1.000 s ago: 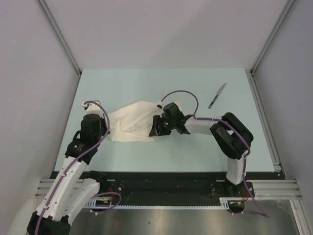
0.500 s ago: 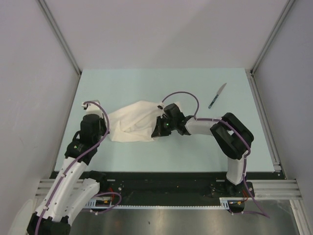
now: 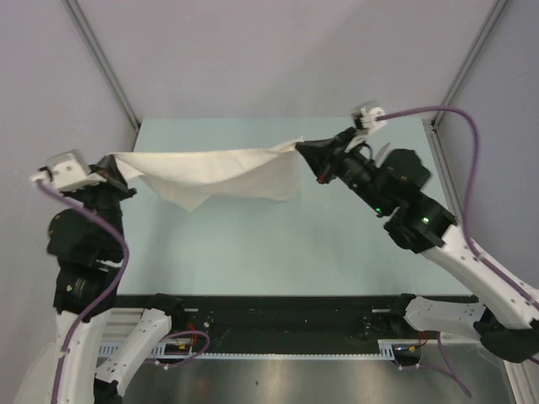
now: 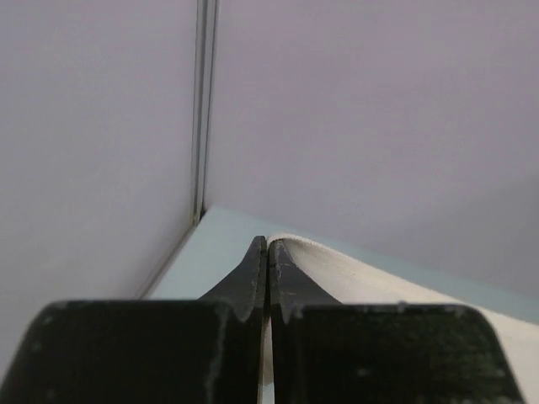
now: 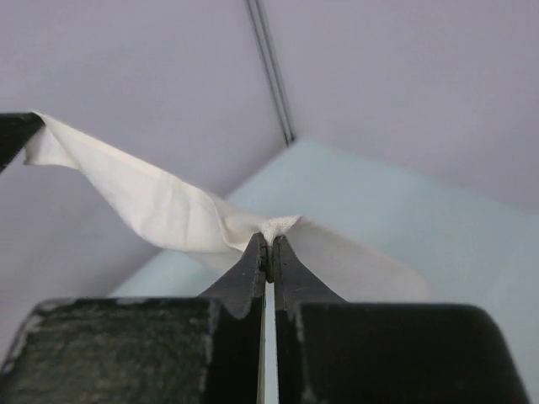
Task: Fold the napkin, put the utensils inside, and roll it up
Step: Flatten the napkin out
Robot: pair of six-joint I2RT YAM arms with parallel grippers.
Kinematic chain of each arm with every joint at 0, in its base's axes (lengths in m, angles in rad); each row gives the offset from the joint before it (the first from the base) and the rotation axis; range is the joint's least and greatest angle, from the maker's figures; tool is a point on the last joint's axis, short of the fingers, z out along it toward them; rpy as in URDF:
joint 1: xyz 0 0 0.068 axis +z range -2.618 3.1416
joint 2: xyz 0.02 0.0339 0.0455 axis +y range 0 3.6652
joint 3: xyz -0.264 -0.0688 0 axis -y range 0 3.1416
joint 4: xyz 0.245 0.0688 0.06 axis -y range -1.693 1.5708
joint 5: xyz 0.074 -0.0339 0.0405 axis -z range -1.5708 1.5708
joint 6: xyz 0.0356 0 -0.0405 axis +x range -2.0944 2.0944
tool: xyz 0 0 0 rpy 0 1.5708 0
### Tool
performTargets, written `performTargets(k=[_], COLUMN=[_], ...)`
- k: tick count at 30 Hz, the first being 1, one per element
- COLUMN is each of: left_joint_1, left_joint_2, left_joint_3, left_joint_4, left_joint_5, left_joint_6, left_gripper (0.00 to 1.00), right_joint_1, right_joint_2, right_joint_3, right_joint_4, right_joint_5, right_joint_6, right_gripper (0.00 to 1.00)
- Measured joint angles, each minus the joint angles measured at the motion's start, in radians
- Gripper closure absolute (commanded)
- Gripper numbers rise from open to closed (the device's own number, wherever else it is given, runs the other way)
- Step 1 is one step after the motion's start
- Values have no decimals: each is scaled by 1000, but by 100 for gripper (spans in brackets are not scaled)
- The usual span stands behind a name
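The white napkin (image 3: 215, 172) hangs stretched in the air above the table, sagging in the middle. My left gripper (image 3: 114, 162) is shut on its left corner and my right gripper (image 3: 301, 148) is shut on its right corner. The left wrist view shows the closed fingertips of the left gripper (image 4: 267, 246) with the napkin (image 4: 345, 273) running off to the right. In the right wrist view the right gripper (image 5: 269, 244) pinches a bunched corner, and the napkin (image 5: 143, 198) stretches away to the upper left. The knife is mostly hidden behind my right arm.
The pale blue-green table (image 3: 253, 244) lies below the cloth. Grey walls close it in at the back and both sides, with metal frame posts (image 3: 101, 63) at the corners. My right arm (image 3: 404, 202) reaches over the table's right rear part.
The right gripper closed on the napkin. Both arms then rose and moved apart, lifting the crumpled napkin off the table and pulling it out into a stretched sheet.
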Motion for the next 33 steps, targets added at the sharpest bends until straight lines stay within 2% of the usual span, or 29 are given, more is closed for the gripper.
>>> performTargets(k=[4,10,13,16,19,24,29,33], left_joint_1=[0,-1,-1,-1,0,1,24,98], left_joint_2=[-16,32,38,37,42,124,368,681], left_joint_3=[188,549,647,656,594,370,144,107], left_joint_4=[92,90,81,99,128,248,400,473], left_joint_5=[50,178,214,219,192,82,-60,-87], left_joint_6=[74,141,163,165,176,217,286,307], left_gripper=[100,100,100,100,100,100,100,100], right_joint_1=[113,340,399,404,317,-23,-237,-336], right_joint_2=[-117,-111,-53,12,97,241,432,690], right_joint_3=[127,351,442,492,542,539,482,527], right_joint_4=[0,-3,-11,-11,-13,-23,27,105], right_joint_5=[98,173,188,228,241,119,-14,-113], right_joint_6=[-156,-383,-463,-530,-552,-438,-305,-233], right_gripper=[100,100,100,100,100,100,100,100])
